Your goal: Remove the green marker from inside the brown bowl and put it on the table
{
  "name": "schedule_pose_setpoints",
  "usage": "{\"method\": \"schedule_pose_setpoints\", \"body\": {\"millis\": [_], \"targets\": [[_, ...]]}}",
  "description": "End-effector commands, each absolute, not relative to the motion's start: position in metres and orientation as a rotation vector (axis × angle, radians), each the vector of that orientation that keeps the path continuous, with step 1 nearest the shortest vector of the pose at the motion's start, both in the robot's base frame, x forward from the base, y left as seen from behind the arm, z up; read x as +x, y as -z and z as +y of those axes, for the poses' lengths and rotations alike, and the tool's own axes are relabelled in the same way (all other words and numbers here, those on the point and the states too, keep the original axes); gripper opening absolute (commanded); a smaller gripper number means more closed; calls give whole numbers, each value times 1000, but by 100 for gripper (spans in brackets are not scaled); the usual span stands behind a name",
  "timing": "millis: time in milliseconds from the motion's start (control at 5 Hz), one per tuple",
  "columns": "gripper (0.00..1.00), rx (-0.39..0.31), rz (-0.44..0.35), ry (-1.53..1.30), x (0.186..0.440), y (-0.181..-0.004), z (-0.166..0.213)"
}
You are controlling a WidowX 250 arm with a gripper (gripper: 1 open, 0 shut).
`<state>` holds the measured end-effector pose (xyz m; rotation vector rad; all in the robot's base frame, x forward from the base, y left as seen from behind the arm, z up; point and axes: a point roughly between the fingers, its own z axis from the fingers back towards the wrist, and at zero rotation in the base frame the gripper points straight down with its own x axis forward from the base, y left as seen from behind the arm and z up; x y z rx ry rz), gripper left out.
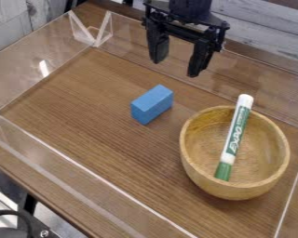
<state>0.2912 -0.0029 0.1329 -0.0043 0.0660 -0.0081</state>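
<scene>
A: The green marker [233, 138] lies inside the brown bowl [235, 153], slanted, its top end propped on the far rim, its lower end down near the bowl's floor.

B: And the gripper [177, 56]?

A: High at the back, pointing down, fingers [155, 48] spread wide, holding nothing.

B: Risks?

A: The barrel looks slim, smooth and round; I'd expect it to roll or slip from a pinch. Fingers could also strike the curved wooden rim and shove the light bowl across the bench [89, 102]. The blue block [151, 104] sits just left of the bowl.
</scene>
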Motion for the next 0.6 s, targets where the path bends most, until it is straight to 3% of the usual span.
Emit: {"method": "schedule_pose_setpoints", "body": {"millis": [0, 400], "targets": [[100, -7, 70, 12, 289, -130, -10], [100, -14, 63, 29, 286, -126, -28]]}}
